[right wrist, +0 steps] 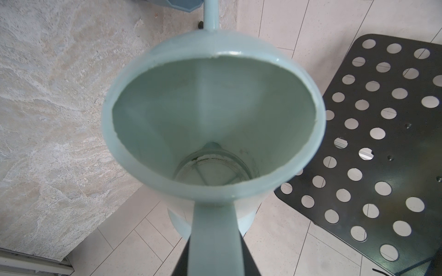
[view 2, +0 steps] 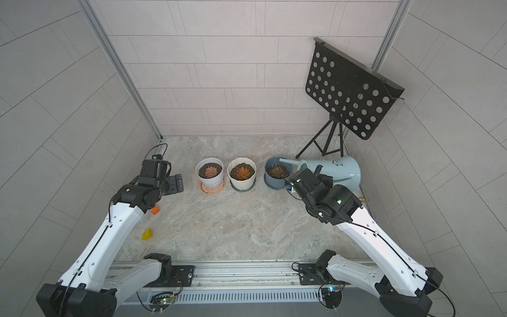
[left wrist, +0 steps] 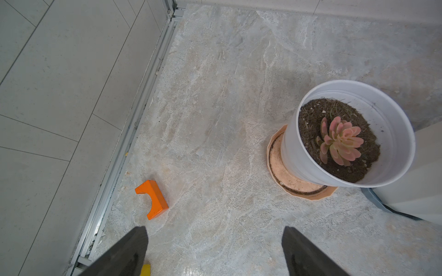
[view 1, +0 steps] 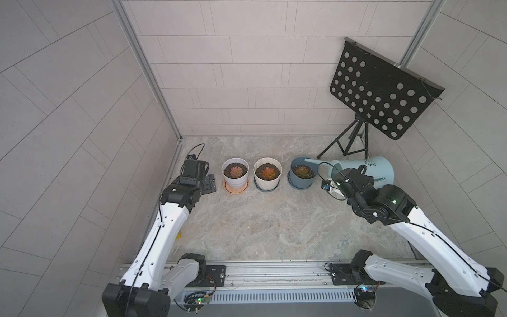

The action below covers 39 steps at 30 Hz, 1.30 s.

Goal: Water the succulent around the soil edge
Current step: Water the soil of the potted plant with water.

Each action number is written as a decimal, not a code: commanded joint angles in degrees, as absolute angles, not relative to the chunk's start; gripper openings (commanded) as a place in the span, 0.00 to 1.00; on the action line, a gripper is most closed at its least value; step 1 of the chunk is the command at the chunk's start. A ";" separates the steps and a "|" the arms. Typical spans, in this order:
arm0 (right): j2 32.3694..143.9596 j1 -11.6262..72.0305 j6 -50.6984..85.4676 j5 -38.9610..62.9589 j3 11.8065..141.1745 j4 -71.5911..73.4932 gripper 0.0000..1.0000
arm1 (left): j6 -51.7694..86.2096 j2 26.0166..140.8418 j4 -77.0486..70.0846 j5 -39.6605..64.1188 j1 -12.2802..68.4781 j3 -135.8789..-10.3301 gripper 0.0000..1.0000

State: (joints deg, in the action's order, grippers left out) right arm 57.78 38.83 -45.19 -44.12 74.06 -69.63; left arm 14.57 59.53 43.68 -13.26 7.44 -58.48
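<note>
Left gripper (view 1: 210, 184) is parked at 9 o'clock on the table (view 1: 260, 219), jaws wide and empty, just beside the white pot (view 1: 235, 183). Next along are the cream pot (view 1: 267, 184) and the blue pot (view 1: 300, 183), and I'd guess the blue one's succulent (view 1: 301, 171) is the one getting the water. The can (view 1: 375, 170) is at that pot's 3 o'clock, tipped nearly onto its side. Its spout (view 1: 315, 162) reaches the far rim at roughly 1 o'clock, so it's over the soil edge, not the rosette. Right gripper (right wrist: 215, 261) is clamped tight on the handle (right wrist: 214, 222), which is the sensible place to hold imo.

Handling guess: stiff, smooth plastic that could twist in the jaws. It looks nearly drained, so it's probably light.

Only the right wrist view looks down inside the can, and only the top views show where the spout ends up. The left wrist view gives the orange block (left wrist: 153, 199) up close. The yellow block (view 2: 146, 234) shows properly in a top view. The stand (view 1: 381, 93) sits at 1 o'clock.
</note>
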 commanded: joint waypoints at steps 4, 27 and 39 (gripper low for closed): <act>58.58 38.50 -46.05 -46.63 76.46 -66.64 0.00 | 14.97 59.54 44.81 -13.37 6.98 -59.65 0.95; 60.74 40.22 -43.78 -43.77 77.08 -65.48 0.00 | 15.04 59.60 44.89 -12.84 6.72 -59.77 0.95; 61.17 41.85 -42.52 -43.68 76.97 -66.16 0.00 | 15.03 59.63 44.91 -12.75 6.68 -59.71 0.95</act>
State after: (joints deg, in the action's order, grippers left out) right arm 61.54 41.39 -43.86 -41.32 75.53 -67.09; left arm 14.57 59.55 44.01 -12.84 7.14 -58.50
